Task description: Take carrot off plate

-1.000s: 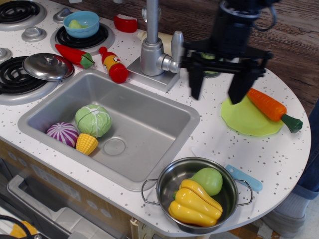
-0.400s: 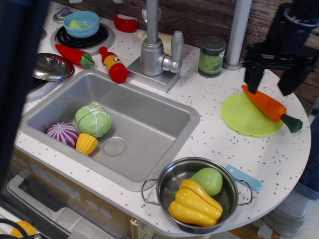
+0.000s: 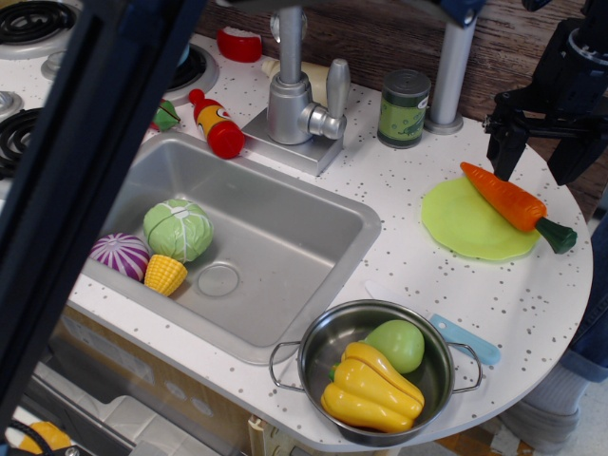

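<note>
Carrot first: it lies slantwise across the far right edge of the plate, thick end toward the front right, green stem cap hanging off the rim onto the speckled counter. I only have the one overhead-angled view to work from. I judge it a light, hollow, rigid plastic toy, smooth and a bit slippery, so it may roll or squirt out if pinched near the tapered tip; I would take it across the thick orange middle, jaws square to its long axis. My gripper hangs above and just behind the thick end, fingers spread wide with nothing between them, one dark finger close over the carrot's top and the other off past the counter's edge. Against the frame a second ago, the gripper has travelled from over the plate's left side near the faucet out to the right, the green can is now uncovered, and a dark blurred bar now cuts across the left, hiding much of the stove. The carrot and plate have not shifted.
</note>
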You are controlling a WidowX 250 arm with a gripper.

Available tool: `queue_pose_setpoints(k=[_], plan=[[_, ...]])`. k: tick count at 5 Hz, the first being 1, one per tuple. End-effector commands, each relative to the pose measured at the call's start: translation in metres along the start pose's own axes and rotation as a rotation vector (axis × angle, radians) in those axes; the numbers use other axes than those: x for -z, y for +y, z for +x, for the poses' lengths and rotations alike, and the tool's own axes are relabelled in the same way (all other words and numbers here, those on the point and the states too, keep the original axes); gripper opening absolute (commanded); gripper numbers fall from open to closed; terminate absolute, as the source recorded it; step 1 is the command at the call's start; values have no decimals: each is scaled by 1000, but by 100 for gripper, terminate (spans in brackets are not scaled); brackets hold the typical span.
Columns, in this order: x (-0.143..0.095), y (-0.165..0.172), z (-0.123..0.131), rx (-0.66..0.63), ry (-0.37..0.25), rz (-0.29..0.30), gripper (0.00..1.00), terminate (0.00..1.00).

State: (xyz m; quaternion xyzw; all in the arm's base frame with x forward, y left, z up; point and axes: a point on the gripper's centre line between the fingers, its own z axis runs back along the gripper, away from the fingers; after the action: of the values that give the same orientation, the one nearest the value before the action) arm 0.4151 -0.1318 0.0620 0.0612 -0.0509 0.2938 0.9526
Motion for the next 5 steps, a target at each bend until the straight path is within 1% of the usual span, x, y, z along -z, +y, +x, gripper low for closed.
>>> queue_pose_setpoints(k=[1, 2, 3, 4, 5], plan=[[-7, -6, 5, -21, -61, -70, 100, 0], [8, -5, 7, -10, -90, -83, 100, 0], [17, 0, 9, 12, -100, -103, 100, 0], [25, 0, 9, 17, -111, -133, 100, 0], [28, 0, 10, 5, -108, -171, 100, 0]])
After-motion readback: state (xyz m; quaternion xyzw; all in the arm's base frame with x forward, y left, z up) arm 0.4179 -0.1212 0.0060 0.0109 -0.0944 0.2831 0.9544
